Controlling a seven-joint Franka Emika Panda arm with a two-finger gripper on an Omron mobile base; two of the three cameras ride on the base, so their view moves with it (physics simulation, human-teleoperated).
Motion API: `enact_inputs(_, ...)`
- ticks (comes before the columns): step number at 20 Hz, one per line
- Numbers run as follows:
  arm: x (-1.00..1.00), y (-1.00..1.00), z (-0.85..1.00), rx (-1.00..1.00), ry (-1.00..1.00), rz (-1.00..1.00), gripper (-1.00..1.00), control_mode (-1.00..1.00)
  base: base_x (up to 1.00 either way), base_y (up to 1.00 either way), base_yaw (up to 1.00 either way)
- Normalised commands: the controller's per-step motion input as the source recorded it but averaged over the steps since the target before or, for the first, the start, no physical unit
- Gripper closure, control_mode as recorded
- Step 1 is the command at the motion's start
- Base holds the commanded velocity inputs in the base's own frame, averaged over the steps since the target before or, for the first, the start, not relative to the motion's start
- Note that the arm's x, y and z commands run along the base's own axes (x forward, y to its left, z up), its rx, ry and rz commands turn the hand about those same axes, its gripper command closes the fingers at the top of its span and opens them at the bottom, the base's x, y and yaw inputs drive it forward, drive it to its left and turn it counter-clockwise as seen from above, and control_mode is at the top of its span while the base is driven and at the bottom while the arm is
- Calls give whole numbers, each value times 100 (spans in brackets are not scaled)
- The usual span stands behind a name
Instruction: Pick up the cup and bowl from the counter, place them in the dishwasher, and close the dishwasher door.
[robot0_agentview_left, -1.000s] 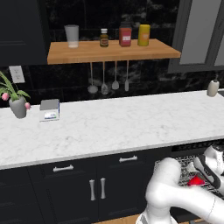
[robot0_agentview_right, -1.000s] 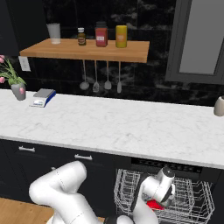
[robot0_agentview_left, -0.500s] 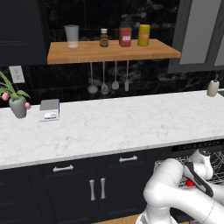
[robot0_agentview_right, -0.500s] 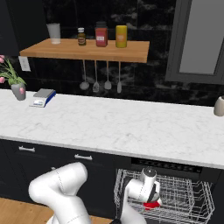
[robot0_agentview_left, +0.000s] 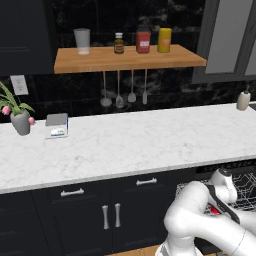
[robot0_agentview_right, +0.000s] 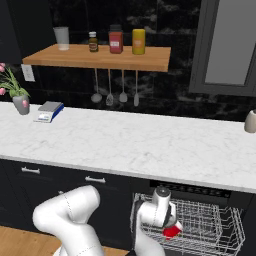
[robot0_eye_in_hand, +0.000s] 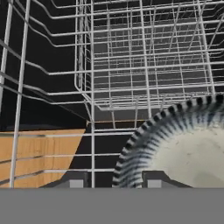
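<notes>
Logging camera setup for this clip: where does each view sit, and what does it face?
Left base view: behind the arm's left, facing the white marble counter; arm lower right.
Right base view: behind its right, same counter, grey wire dishwasher rack; arm lower left.
Hand view: inside the rack, over a striped-rim bowl; dark fingertips below.
Shared: the wooden shelf.

Your white arm bends low in a tight elbow, forearm reaching down and forward. Your gripper (robot0_eye_in_hand: 111, 181) points along the hand view, its two dark fingertips (robot0_eye_in_hand: 74, 181) standing apart at the bottom edge, jaws parted, neither tip pressing anything.
</notes>
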Motion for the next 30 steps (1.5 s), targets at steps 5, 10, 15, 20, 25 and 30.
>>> enact_inputs(5,0,0,0,-1,1,-2,-100,-100,0,0,0)
enact_inputs(10,0,6,20,-14,0,-4,-100,-100,0,0,0)
enact_inputs(15,-15,20,43,-25,0,-4,-100,-100,0,0,0)
enact_inputs(20,-25,-16,35,-7,1,-15,-100,-100,0,0,0)
enact_inputs(25,-29,-54,38,9,12,-18,-100,-100,0,0,0)
enact_inputs(30,-42,-41,-5,8,11,2,-100,-100,0,0,0)
